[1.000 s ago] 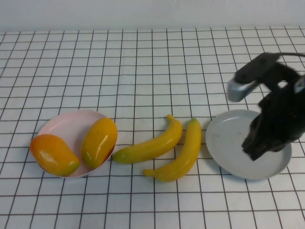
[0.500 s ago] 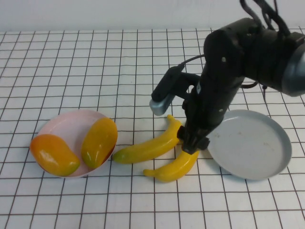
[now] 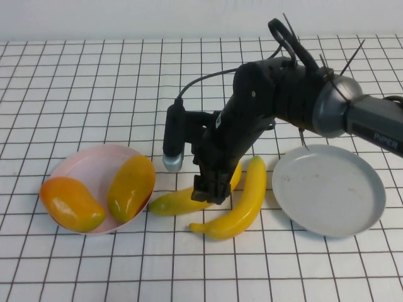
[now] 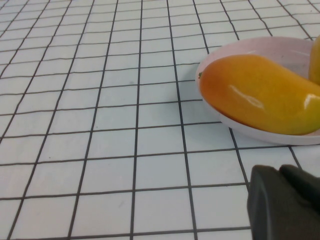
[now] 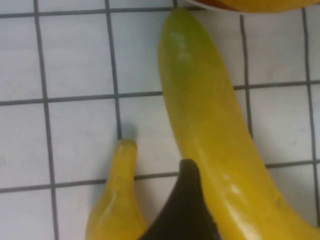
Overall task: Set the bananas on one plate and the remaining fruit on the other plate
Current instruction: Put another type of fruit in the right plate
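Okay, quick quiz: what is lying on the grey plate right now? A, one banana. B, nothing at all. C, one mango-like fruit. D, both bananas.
B: the grey plate is bare; both bananas lie on the table beside it, with the right gripper down over them.

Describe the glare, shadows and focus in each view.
High view: even light, sharp; small highlights on the mangoes, soft shadow under the right end effector at the bananas. Left wrist view: white glare streak on the mango; left end effector is a dark blur. Right wrist view: banana soft, faint sheen, dark finger blurred.
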### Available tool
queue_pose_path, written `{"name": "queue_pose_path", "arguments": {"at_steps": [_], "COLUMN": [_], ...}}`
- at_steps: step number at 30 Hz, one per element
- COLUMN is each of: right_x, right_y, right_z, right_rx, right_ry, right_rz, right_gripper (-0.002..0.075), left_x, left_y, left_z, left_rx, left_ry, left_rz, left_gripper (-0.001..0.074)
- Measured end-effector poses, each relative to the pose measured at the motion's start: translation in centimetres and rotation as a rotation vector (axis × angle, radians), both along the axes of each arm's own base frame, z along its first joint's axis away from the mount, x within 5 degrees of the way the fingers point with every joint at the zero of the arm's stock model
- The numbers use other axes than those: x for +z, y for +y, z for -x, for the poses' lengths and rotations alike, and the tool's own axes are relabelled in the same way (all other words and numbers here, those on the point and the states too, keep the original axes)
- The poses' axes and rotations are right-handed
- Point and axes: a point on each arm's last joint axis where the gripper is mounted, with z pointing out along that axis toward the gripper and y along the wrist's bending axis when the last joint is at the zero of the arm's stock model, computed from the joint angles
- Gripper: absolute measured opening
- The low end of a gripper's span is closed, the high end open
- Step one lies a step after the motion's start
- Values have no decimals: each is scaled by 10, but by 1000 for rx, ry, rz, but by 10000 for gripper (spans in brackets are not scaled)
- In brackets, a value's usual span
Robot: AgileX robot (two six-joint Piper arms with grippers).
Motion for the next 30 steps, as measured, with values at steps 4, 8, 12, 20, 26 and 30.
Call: {"name": "queue_pose_path", "arguments": {"at_steps": [4,8,12,20,26,30], "right_x": [-15,-26,-29,-40,-42,-32], "right_y": [4,6,6,8,8,10], "right_z": [-3,-5,-5,-7,-8,-12], "right_rx": [42,64,94,105,97,53], "right_ry": [16,23,13,28,33,21], "right_rz": [7,26,34,50,43,42], "right_gripper": [517,517,515,366,311,311], "left_x": [0,0,0,0,0,0], "left_y": [0,0,0,0,0,0], "left_z": [0,0,0,0,0,0], "left_rx": [0,0,0,0,0,0], "left_ry": [0,0,0,0,0,0], "left_rz": [0,0,0,0,0,0], "left_gripper": [-4,-4,-4,-4,-4,-4]}}
